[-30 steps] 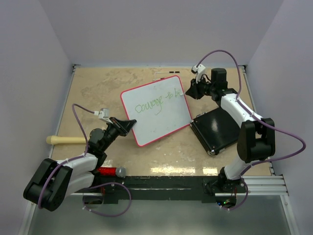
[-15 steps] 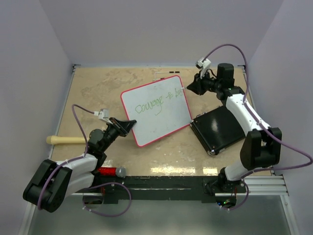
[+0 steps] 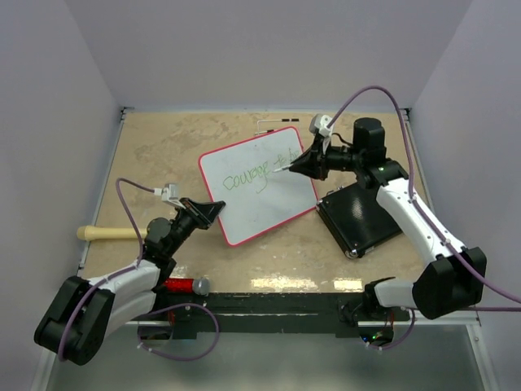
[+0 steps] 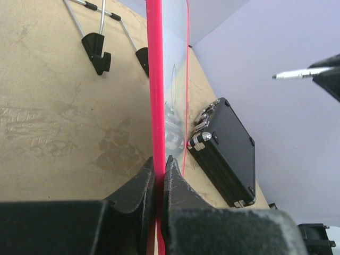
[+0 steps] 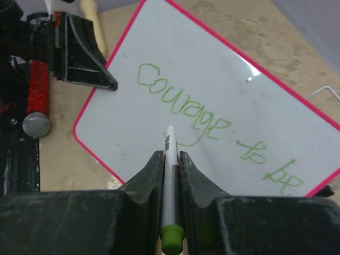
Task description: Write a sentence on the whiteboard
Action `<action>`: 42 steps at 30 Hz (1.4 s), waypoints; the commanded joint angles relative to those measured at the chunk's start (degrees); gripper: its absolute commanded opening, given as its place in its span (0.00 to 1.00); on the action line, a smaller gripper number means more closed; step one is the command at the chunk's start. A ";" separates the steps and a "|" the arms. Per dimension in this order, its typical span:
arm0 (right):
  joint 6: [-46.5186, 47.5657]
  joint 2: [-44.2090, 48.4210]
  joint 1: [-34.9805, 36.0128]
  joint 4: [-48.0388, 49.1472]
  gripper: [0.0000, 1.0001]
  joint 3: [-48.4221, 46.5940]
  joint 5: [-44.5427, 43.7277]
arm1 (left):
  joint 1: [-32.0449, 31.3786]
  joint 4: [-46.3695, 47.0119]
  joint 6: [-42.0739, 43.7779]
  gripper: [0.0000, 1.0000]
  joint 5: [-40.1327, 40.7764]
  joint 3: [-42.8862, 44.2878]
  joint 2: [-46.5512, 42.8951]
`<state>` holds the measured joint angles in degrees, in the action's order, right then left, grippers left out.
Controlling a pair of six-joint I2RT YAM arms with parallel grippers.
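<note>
**Writing step, viewed left to right.** Outboard of the left claw, a pale wooden cylindrical handle [image 3: 110,234] lies on the beige mottled surface [image 3: 163,147]. Nearer the arm bases than that claw lies a red-bodied microphone with a grey mesh head [image 3: 183,285].

The left claw [image 3: 213,208] is clenched on the thin red rim midway along the left edge of the glossy white rectangular whiteboard [image 3: 252,208], steadying it. The board lies askew between the two claws. The green handwriting [image 5: 183,106] on it reads "Courage to be", so the sentence is judged part-written.

The right claw [image 5: 170,159] grasps a white-barrelled marker with a green end cap [image 5: 170,180]. Its tip sits over the board by the right end of "Courage". The left wrist view suggests the tip is lifted off the face, though contact cannot be settled.

The next move likely calls for setting the tip on blank board below the first line and forming the next word, with the left claw's hold unchanged.

Beyond the right claw lies a thin wire stand with black feet [image 3: 277,124]. On its near side, a black rectangular hard case [image 3: 362,213] sits just beside the board's edge. It may crowd the forearm on lower lines.
</note>
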<state>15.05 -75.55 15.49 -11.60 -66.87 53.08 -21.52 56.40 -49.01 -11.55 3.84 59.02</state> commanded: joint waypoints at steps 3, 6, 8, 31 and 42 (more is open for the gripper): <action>3.49 3.56 4.20 -1.94 0.00 1.92 1.68 | -0.19 -3.93 5.42 0.00 1.62 -1.29 -1.28; 4.11 3.83 4.73 -2.20 0.00 2.97 1.50 | -0.19 -3.67 5.07 0.00 1.44 -1.20 -0.67; 4.20 4.35 4.82 -2.20 0.00 3.94 2.29 | -0.28 -4.19 4.81 0.00 1.44 -1.02 -0.93; 4.20 7.96 4.82 4.74 0.00 13.52 3.17 | -0.45 -7.19 4.37 0.00 2.85 -1.73 -4.71; 3.58 8.05 4.82 6.32 0.00 14.93 4.22 | -0.89 -5.34 4.19 0.00 1.71 -2.69 -4.71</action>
<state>19.00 -68.25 20.21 -8.05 -52.75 55.27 -21.96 50.92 -50.35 -9.69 3.84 54.52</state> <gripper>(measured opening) 0.139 0.076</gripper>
